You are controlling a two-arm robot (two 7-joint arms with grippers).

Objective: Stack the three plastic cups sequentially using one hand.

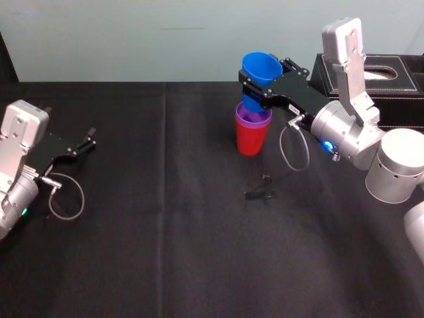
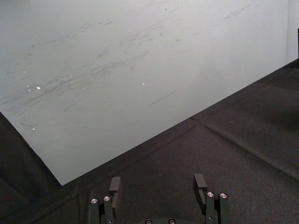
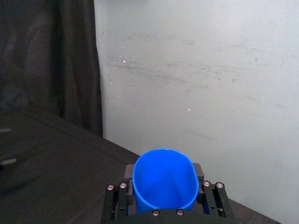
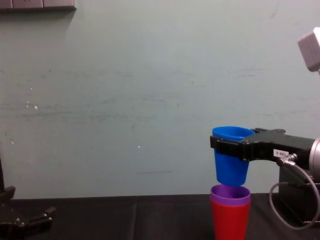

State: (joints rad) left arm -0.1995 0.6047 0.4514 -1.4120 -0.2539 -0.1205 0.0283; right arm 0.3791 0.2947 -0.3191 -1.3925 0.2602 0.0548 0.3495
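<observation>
The red cup (image 1: 252, 140) stands upright on the black table, right of centre, with the purple cup (image 1: 254, 118) nested inside it so that just its rim shows (image 4: 230, 193). My right gripper (image 1: 264, 83) is shut on the blue cup (image 1: 260, 68), gripping it just below the rim. In the chest view the blue cup (image 4: 230, 159) hangs directly above the purple rim with no gap showing. The right wrist view looks into the blue cup (image 3: 164, 182) between the fingers (image 3: 206, 196). My left gripper (image 1: 89, 140) rests open at the table's left, and shows with nothing in it (image 2: 158, 186).
A dark stitched tissue box (image 1: 381, 83) stands at the back right behind my right arm. A small black item (image 1: 263, 191) lies on the cloth in front of the cups. A pale wall (image 4: 125, 100) rises behind the table.
</observation>
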